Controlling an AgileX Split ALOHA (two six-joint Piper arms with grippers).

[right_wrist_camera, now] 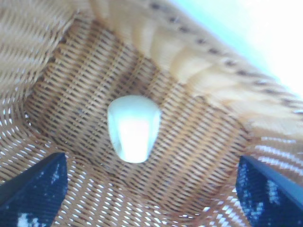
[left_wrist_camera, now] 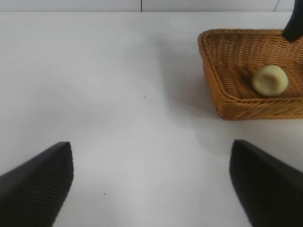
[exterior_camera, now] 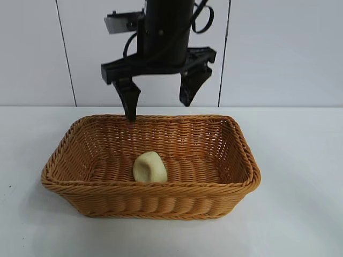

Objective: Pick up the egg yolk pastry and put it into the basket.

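Observation:
The egg yolk pastry (exterior_camera: 150, 167), a pale yellowish-cream lump, lies on the floor of the golden-brown wicker basket (exterior_camera: 242, 145), near its front wall. My right gripper (exterior_camera: 159, 107) hangs open above the basket's back rim, apart from the pastry, with nothing between its fingers. In the right wrist view the pastry (right_wrist_camera: 133, 127) rests on the basket's weave (right_wrist_camera: 199, 56), beyond the open right gripper (right_wrist_camera: 151, 161). My left gripper (left_wrist_camera: 151, 151) stands open over bare table, well away from the basket (left_wrist_camera: 246, 111) and the pastry (left_wrist_camera: 269, 80).
The basket stands in the middle of a white table (exterior_camera: 300, 214), with a white panelled wall (exterior_camera: 278, 53) behind. A dark finger of the right gripper (left_wrist_camera: 294, 23) shows above the basket's far side in the left wrist view.

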